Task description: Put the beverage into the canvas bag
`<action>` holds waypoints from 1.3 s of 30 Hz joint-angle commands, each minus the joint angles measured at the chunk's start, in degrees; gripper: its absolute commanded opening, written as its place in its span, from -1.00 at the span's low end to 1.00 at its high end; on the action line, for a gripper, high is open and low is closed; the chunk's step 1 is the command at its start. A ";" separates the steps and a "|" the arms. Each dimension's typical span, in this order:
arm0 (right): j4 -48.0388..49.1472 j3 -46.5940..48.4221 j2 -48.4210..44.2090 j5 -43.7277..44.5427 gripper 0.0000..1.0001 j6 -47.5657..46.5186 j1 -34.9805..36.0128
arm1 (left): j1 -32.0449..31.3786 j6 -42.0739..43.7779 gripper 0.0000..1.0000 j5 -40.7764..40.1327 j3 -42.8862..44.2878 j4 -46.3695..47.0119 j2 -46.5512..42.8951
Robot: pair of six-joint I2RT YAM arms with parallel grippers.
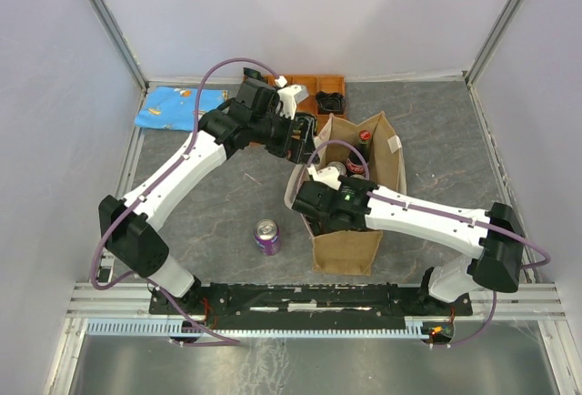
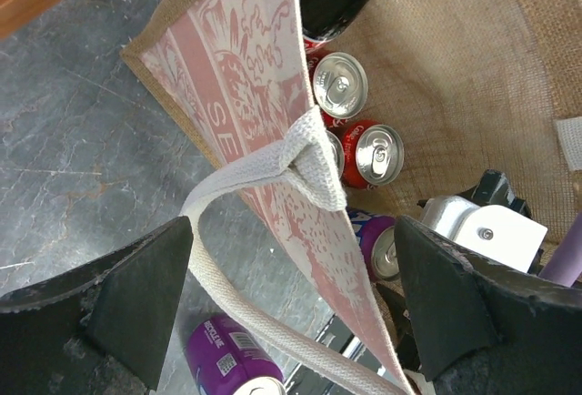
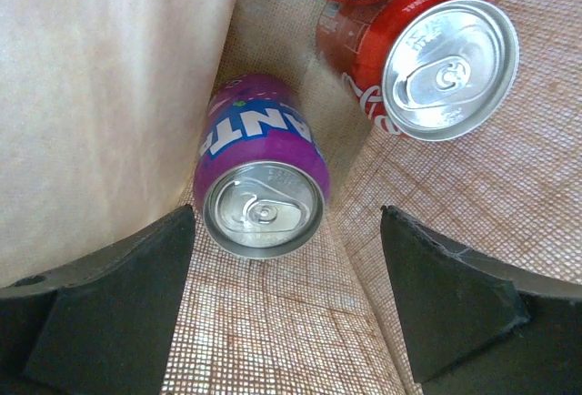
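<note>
Ok, I see R end effector (image 3: 286, 231) wide open in canvas bag (image 1: 346, 251), purple can (image 3: 262, 186) standing loose; L end effector (image 2: 294, 231) open too, straddling its printed side.

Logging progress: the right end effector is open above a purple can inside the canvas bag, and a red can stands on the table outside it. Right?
No. The outside can, beside the canvas bag, is purple, not red; the top view shows it. The right end effector is indeed open above a purple can inside the bag.
</note>
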 commanded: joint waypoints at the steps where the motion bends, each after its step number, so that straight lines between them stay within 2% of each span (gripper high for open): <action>1: 1.77 4.91 -3.44 2.98 0.82 -0.29 0.58 | -0.81 2.54 0.94 -0.91 3.20 4.10 -3.64; 14: -4.65 4.54 -1.67 5.78 0.81 4.24 0.58 | -0.84 2.90 0.94 -1.81 0.28 6.07 -5.27; 24: -6.63 3.88 -8.14 13.82 0.77 9.83 0.63 | -0.83 1.85 0.94 -2.11 -2.19 6.59 -7.06; 29: -10.10 4.16 -5.04 12.50 0.77 10.40 0.49 | -0.90 1.92 0.94 -2.20 -2.72 6.69 -7.38; 34: -8.00 6.44 -4.68 13.88 0.77 9.87 0.58 | -0.81 1.99 0.94 -3.09 -2.56 6.52 -7.95; 39: -9.02 12.64 -6.88 20.64 0.76 7.65 0.54 | 0.52 3.33 0.96 -5.95 -1.64 6.28 -9.78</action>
